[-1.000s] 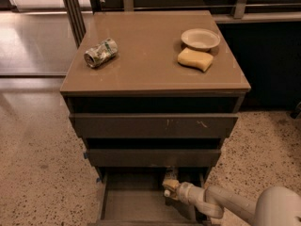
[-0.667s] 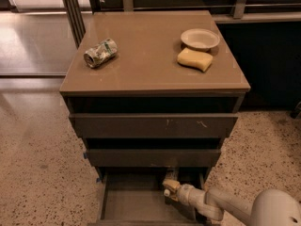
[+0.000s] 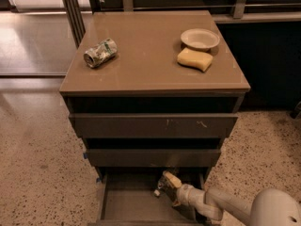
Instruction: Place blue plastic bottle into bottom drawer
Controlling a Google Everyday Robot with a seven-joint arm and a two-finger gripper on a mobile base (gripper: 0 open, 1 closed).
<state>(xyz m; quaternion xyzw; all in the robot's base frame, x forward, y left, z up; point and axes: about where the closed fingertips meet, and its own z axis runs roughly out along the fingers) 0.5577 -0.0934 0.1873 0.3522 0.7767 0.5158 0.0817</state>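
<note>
Reaching in from 5 o'clock on a pale arm (image 3: 221, 205), with the gripper (image 3: 168, 186) down inside the pulled-out bottom drawer (image 3: 127, 206), toward the back of the box at about 1 o'clock of its floor. Open, as best can be made out in the shadow there, at the blue plastic bottle (image 3: 161, 187): white cap pointing out toward 8 o'clock, low over the drawer floor. Cannot tell whether resting on that floor or just clear of it.

Stacked above: middle drawer (image 3: 153, 157) directly over the gripper, then top drawer (image 3: 153, 125) with a few pale scuffs on its front, dark gaps over each.

On the worktop (image 3: 150, 74):
- a crushed green-and-white can (image 3: 100, 52) on its side at 9 o'clock, near the left edge
- a shallow cream bowl (image 3: 200, 38) upright at 2 o'clock
- a yellow sponge (image 3: 194, 59) lying flat just in front of the bowl, at its 6 o'clock, close against the rim and well apart from the can

Around the cabinet, speckled floor (image 3: 33, 164).
</note>
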